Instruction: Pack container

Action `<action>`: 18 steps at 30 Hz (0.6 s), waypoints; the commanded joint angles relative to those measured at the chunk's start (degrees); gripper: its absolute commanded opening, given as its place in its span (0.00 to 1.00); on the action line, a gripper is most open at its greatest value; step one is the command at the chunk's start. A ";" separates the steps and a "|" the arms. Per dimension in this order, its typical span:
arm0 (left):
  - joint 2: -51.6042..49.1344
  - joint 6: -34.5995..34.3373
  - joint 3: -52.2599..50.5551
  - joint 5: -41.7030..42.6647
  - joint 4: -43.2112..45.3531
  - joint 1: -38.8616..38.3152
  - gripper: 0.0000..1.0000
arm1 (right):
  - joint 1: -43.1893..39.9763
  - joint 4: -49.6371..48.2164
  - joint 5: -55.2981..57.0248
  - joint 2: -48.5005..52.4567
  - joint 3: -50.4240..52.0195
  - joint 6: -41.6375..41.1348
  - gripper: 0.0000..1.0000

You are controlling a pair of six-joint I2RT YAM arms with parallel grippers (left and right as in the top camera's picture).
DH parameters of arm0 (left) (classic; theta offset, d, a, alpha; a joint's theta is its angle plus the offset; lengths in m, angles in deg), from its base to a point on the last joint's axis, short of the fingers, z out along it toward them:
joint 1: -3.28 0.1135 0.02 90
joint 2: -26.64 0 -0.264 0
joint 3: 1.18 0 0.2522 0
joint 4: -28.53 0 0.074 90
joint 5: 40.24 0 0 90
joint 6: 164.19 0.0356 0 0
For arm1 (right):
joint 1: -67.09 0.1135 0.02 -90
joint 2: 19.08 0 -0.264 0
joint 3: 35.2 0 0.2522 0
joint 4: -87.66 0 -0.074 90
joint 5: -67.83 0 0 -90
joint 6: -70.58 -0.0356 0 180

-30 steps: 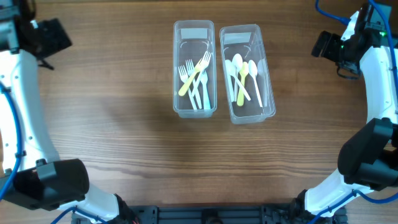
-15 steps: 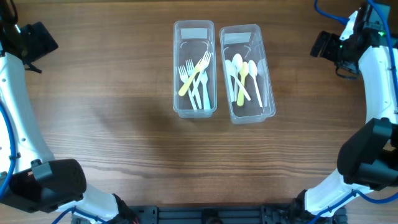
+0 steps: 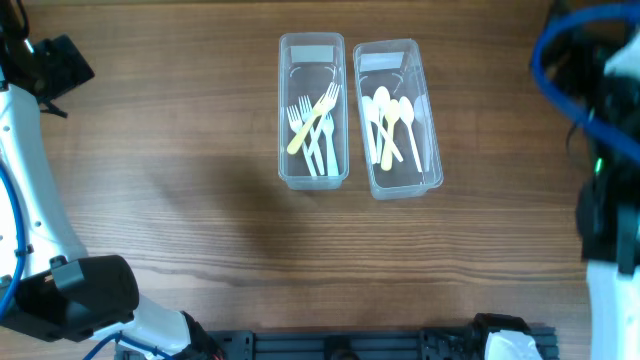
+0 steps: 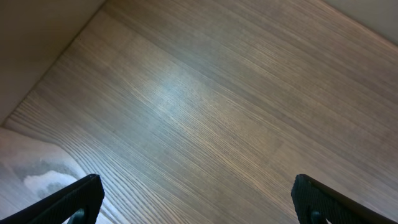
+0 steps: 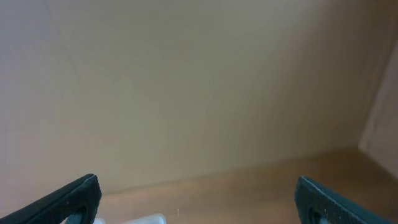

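Though containers [image 3: 282,120] as before, right arm [image 3: 605,190] blurred

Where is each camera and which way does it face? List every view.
Overhead: above the table, straight down on fork container and spoon container; left arm, blurred right arm at edges.
Left wrist: on that arm, angled down at bare table; left gripper open.
Right wrist: facing a beige wall; right gripper open.
Shared: overhead and left wrist both show the tabletop.
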 commanded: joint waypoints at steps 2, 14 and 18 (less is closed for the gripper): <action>0.31 -0.74 -0.09 0.33 0.00 0.22 1.00 | -0.09 0.57 0.31 -16.15 21.44 -0.26 1.00; 0.31 -0.74 -0.09 0.33 0.00 0.22 1.00 | -0.09 -2.21 -1.62 -49.92 56.41 -7.98 1.00; 0.31 -0.74 -0.09 0.35 0.00 0.22 1.00 | -0.09 -5.46 -1.64 -53.88 62.82 -8.04 1.00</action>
